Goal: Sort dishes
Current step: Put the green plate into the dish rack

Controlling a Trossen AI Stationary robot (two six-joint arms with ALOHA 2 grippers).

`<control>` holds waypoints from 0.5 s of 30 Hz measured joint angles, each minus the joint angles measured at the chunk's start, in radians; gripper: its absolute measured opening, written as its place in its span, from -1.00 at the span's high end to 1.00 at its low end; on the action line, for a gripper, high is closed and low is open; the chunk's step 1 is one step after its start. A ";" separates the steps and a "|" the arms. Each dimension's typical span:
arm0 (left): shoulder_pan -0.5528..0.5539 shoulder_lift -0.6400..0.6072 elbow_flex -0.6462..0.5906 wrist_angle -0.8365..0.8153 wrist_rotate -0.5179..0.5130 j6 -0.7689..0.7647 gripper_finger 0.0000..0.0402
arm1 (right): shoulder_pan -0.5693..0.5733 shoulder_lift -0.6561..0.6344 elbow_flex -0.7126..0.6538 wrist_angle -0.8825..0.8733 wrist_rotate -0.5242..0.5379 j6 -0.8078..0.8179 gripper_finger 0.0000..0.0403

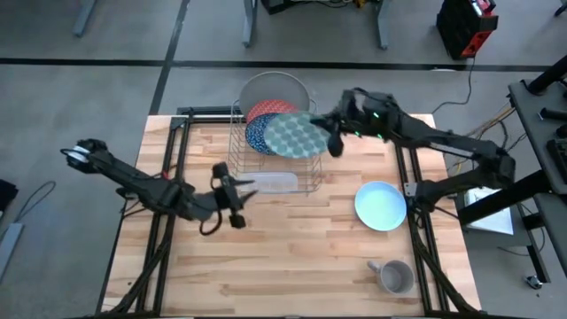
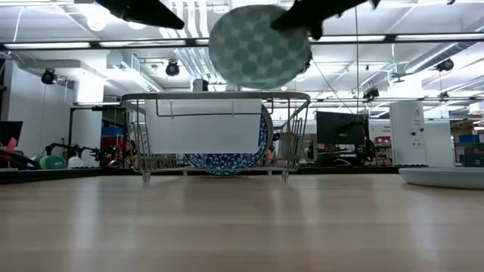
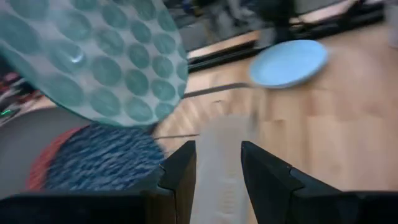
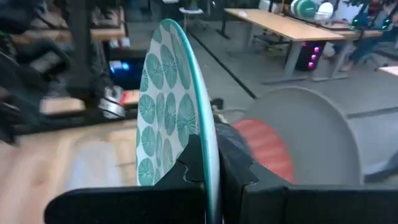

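Starting on the left: the left gripper point(image 1: 232, 197) hangs well above the table point(image 1: 292, 266) with its fingers spread and nothing between them. The rack point(image 1: 315, 182) is just ahead of its tips. Standing on edge in the rack, out past those fingers, are the blue plate point(image 1: 256, 136), then the red plate point(image 1: 263, 110), then the big grey plate point(image 1: 275, 87) at the back. All of them look like glazed ceramic: stiff, smooth, kinda slick, and chippy if they knock into wire or each other. The teal plate point(image 1: 291, 135), pale with a pattern of round teal medallions, is up in the air above the rack. The right gripper point(image 1: 335, 140) has its fingers clenched on the rim, one pad on each face, so the plate sticks out from the fingertips nearly on edge. A rim pinch is honestly the only sane hold on a thin round disc like this. My guess is the weight hanging off one side wants to swivel it in the grip, so go slow and squeeze firmly. Further right, well clear of both sets of fingers, the light-blue plate point(image 1: 381, 206) lies flat on the wood, plain and shallow. Flat like that it'll be awkward, and you'd have to get a finger under the lip. The mug point(image 1: 396, 276) sits near the front corner, far from everything.
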 joint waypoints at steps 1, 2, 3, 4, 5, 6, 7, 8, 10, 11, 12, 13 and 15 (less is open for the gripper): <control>0.007 -0.018 -0.017 0.024 -0.015 0.004 0.42 | -0.016 0.025 0.006 0.032 -0.022 -0.025 1.00; 0.013 -0.036 -0.031 0.042 -0.021 0.015 0.42 | -0.029 0.047 0.011 0.068 -0.035 -0.044 1.00; 0.019 -0.052 -0.044 0.058 -0.024 0.030 0.42 | -0.039 0.066 0.015 0.115 -0.048 -0.061 1.00; 0.025 -0.067 -0.054 0.077 -0.025 0.050 0.42 | -0.049 0.085 0.016 0.163 -0.061 -0.073 1.00; 0.032 -0.076 -0.062 0.104 -0.025 0.075 0.42 | -0.060 0.101 0.014 0.204 -0.073 -0.082 1.00; 0.038 -0.085 -0.069 0.131 -0.025 0.105 0.42 | -0.072 0.116 0.005 0.243 -0.081 -0.085 1.00; 0.046 -0.093 -0.075 0.153 -0.025 0.142 0.42 | -0.085 0.130 -0.007 0.272 -0.092 -0.086 1.00; 0.055 -0.099 -0.076 0.176 -0.025 0.177 0.42 | -0.099 0.146 -0.020 0.300 -0.114 -0.085 1.00; 0.075 -0.113 -0.076 0.211 -0.025 0.246 0.42 | -0.122 0.173 -0.046 0.369 -0.158 -0.062 1.00; 0.085 -0.120 -0.076 0.219 -0.025 0.272 0.42 | -0.129 0.182 -0.055 0.407 -0.168 -0.056 1.00; 0.099 -0.125 -0.072 0.220 -0.024 0.292 0.42 | -0.134 0.188 -0.063 0.451 -0.181 -0.052 1.00; 0.113 -0.130 -0.069 0.220 -0.024 0.306 0.42 | -0.139 0.192 -0.069 0.491 -0.191 -0.048 1.00; 0.140 -0.138 -0.061 0.221 -0.024 0.332 0.42 | -0.145 0.207 -0.087 0.572 -0.205 -0.043 1.00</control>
